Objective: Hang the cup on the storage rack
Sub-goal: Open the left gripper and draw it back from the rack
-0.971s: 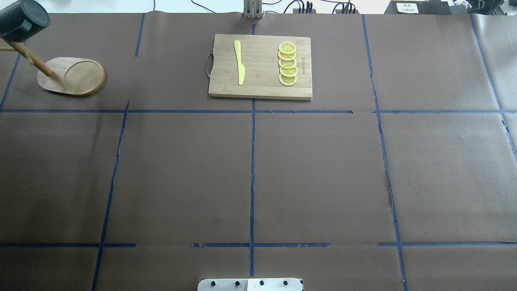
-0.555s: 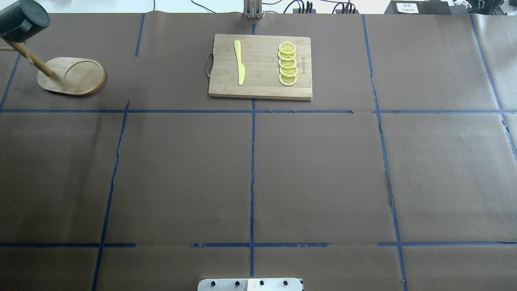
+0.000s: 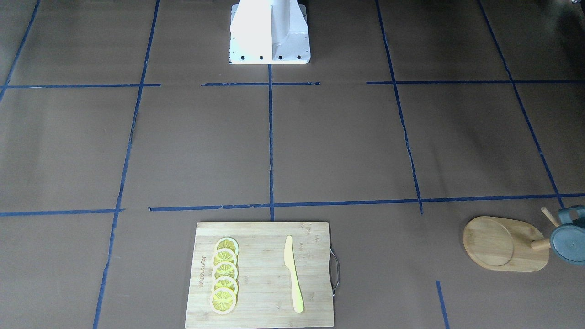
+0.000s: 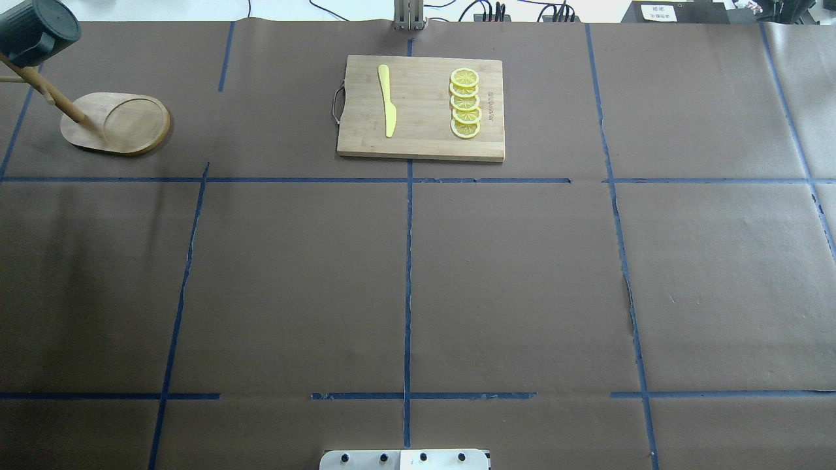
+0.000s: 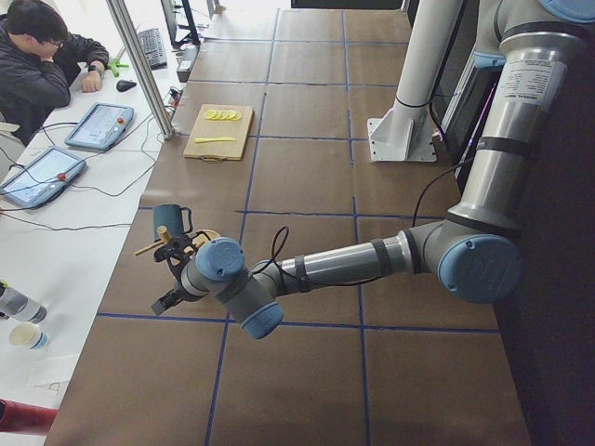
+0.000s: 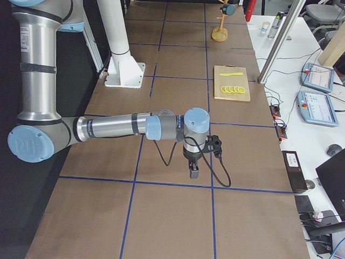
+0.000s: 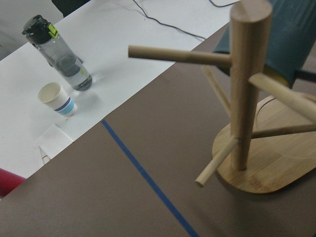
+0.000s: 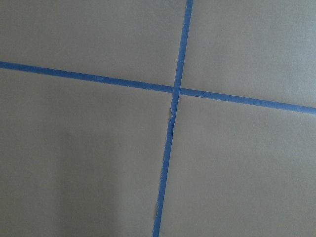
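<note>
The cup is at the far left corner of the table. It sits high up on the storage rack, tipped on its side, with its flat bottom showing from above. In the left wrist view the cup is just behind the top of the rack's post, and a bit of its yellow inside peeks out below. It looks like it hangs from a peg, but the handle on the peg is hard to see. So the job looks done, or very close to done. The cup looks hard and a bit heavy, and I think it would break if it fell. Its sides should not be too slippery. A good place to hold it would be the side wall or rim, so the handle stays free for the peg. The left gripper is near the rack but not touching it. I cannot tell how far open it is, and the cup is not in it. The right gripper points down over bare table, well apart from the rack. I cannot tell if it is open or closed either.
</note>
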`<action>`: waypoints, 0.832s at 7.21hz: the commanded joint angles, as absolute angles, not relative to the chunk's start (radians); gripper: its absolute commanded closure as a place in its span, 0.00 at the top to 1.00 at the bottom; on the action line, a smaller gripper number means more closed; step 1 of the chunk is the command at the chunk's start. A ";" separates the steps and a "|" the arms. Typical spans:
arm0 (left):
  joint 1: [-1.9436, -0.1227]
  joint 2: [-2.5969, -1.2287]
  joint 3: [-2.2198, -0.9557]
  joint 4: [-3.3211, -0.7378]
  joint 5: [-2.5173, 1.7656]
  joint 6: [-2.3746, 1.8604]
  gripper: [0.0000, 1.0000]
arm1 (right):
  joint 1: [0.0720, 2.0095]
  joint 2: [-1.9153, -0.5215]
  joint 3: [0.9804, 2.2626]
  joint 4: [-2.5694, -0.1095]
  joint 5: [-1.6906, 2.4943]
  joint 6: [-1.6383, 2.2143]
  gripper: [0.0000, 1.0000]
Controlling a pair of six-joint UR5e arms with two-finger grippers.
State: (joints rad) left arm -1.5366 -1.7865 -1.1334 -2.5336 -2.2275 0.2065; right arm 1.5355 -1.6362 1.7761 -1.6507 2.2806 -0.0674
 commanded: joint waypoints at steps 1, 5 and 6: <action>-1.546 -1.787 -1.221 -2.146 -2.194 0.271 1.00 | 1.536 -1.637 1.776 -1.652 2.283 -0.069 1.00; -1.574 -1.781 -1.241 -1.719 -2.383 0.113 1.00 | 1.536 -1.640 1.775 -1.663 2.287 -0.066 1.00; -1.575 -1.769 -1.262 -1.712 -2.390 0.086 1.00 | 1.536 -1.643 1.773 -1.664 2.292 -0.066 1.00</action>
